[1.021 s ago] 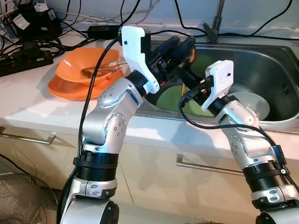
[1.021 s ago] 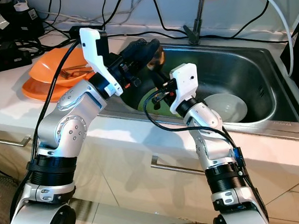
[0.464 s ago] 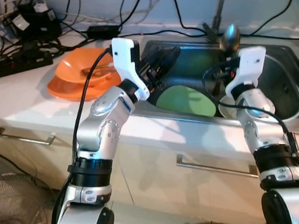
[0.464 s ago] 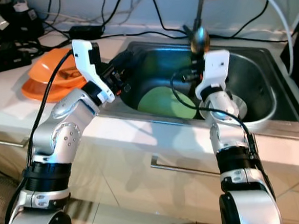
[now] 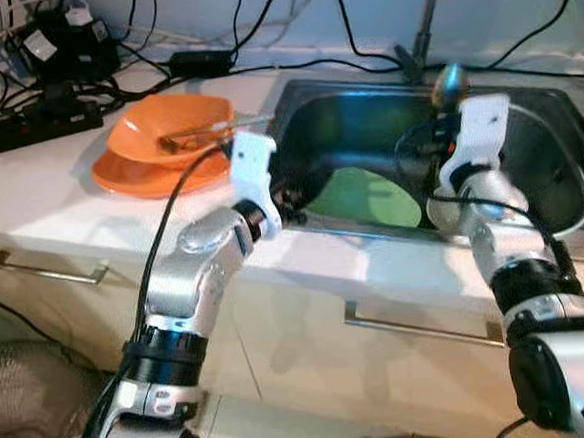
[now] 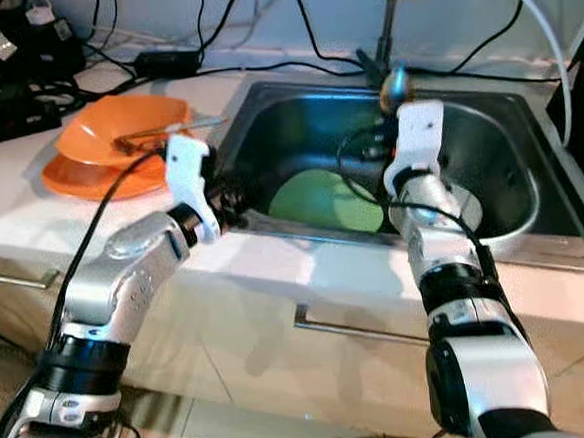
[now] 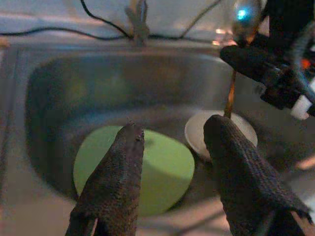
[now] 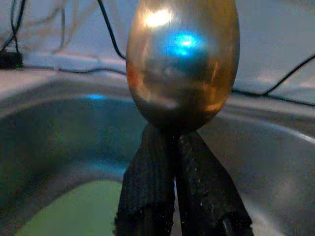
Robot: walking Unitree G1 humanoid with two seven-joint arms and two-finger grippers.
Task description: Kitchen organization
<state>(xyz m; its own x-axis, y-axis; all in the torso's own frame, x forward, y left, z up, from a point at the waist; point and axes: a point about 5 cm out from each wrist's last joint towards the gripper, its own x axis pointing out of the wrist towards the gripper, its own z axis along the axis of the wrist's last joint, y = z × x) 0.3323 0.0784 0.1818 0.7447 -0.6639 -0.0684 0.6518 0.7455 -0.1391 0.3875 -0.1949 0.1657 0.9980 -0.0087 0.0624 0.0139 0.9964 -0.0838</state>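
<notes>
I took the sink (image 5: 525, 112) as my landmark. Well to its left on the counter sat the orange bowls (image 5: 166, 138), stacked, with what I took for a utensil lying across the top one; the view was too soft to be sure. Behind them lay a tangle of black cables and a power strip (image 5: 35, 122).

At the sink's near-left rim hung my left gripper (image 7: 172, 172), fingers spread apart and holding nothing, aimed roughly level across the basin. Below it on the sink floor lay the green plate (image 7: 142, 164), and just beside that, toward the right of the basin, the white bowl (image 7: 197, 135).

Above the middle of the sink, in front of the faucet (image 6: 391, 22), my right gripper (image 8: 174, 147) was clamped tight on the neck of the metal spoon (image 8: 182, 59), bowl end pointing up.

I judged the step in hand to be putting the spoon into the sink. The next move called for lowering it into the sink, keeping the grip firm since the pinch sat on a narrow, smooth neck.

I could read no brand, label or writing except 'LUX' on the fan.
</notes>
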